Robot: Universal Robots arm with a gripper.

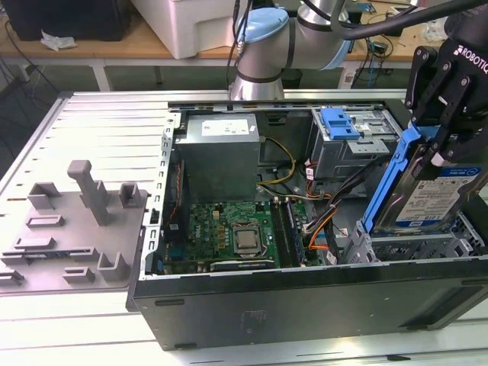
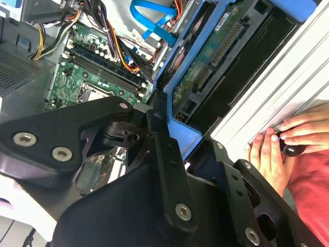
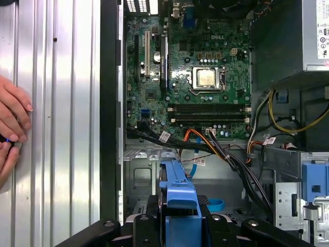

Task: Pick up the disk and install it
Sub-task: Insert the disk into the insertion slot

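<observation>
White capital lettering runs along the black housing of the hand (image 1: pixel 438 149), which grips the disk (image 1: pixel 441 194) by its blue frame. The disk's white and blue label (image 1: pixel 446 191) carries lines of print too fine for me to make out from here. A pale sticker (image 1: pixel 229 127) with small print sits on the grey power supply (image 1: pixel 223 160), and in the first wrist view a short white word is printed on the motherboard (image 3: pixel 195 103) above the processor socket (image 3: pixel 205 77), while the tiny white tags (image 3: pixel 164 136) on the cables stay unreadable.
</observation>
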